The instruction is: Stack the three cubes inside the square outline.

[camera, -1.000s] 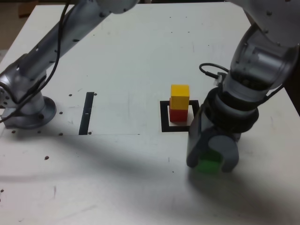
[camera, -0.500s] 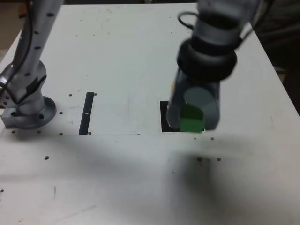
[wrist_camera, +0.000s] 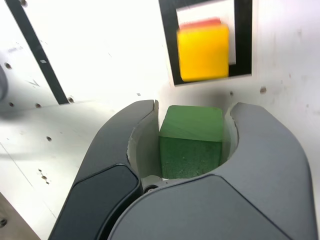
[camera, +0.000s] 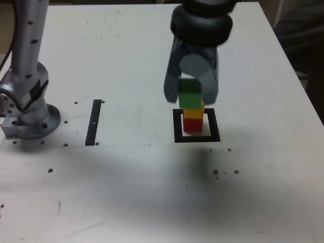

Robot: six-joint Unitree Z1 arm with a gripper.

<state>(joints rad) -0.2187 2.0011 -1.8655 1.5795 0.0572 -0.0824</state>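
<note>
Pinching the green cube [wrist_camera: 191,141] between both jaws of the gripper [camera: 191,90], closed only to cube width. Below the gripper, yellow cube [camera: 194,111] stacked on red cube [camera: 192,123], both inside the square outline [camera: 177,126] on the white table [camera: 126,192].

Even light, soft shadows, slight blur

- White table [camera: 126,66]: flat top, speckled with small dark dots and screw holes.
- Square outline [camera: 197,137]: thick black frame with a pale centre, flat on the table.
- Red cube [camera: 192,123]: rests inside the outline.
- Thin black strip [camera: 93,122]: lies straight, well apart toward the exterior view's left.
- Arm base [camera: 30,119]: mounted near the exterior view's left edge.
</note>
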